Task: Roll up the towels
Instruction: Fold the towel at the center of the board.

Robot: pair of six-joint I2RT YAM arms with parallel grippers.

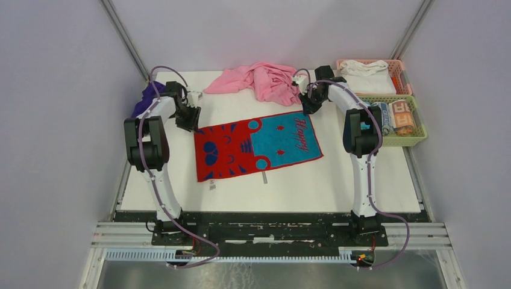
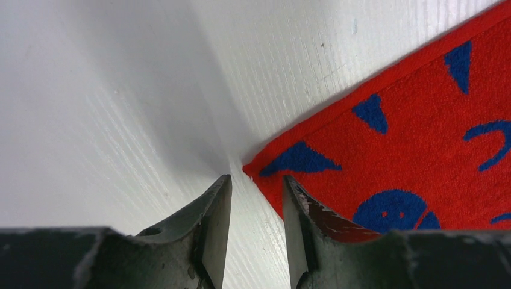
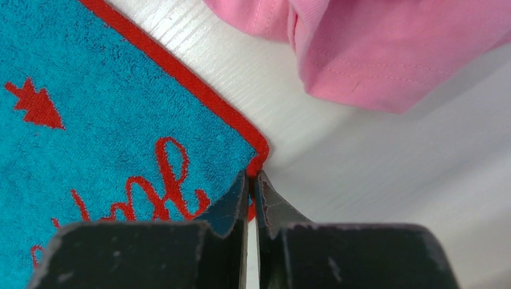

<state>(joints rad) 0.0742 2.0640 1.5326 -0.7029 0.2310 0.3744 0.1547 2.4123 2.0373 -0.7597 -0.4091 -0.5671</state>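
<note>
From above we count one red-and-teal towel [image 1: 258,147] spread flat mid-table, one purple towel [image 1: 143,99] bunched at the far left, one pink cloth [image 1: 259,81], a green basket [image 1: 416,139] and a pink basket [image 1: 399,66]. The left gripper [image 1: 188,119] and right gripper [image 1: 307,105] sit at the flat towel's far corners, we judge to start an even roll. At the left wrist, the left gripper [image 2: 256,180] has its jaws narrowly apart over bare table, the red-and-teal towel [image 2: 410,138] cornering just ahead of the gap, nothing held. At the right wrist, the right gripper [image 3: 252,174] pinches the red-and-teal towel [image 3: 120,108] by its bordered corner, the pink cloth [image 3: 391,48] near but apart.

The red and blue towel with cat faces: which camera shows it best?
The top camera: the whole rectangular red and blue terry towel lies flat there. The left wrist view shows only its red corner; the right wrist view only its blue corner.
</note>
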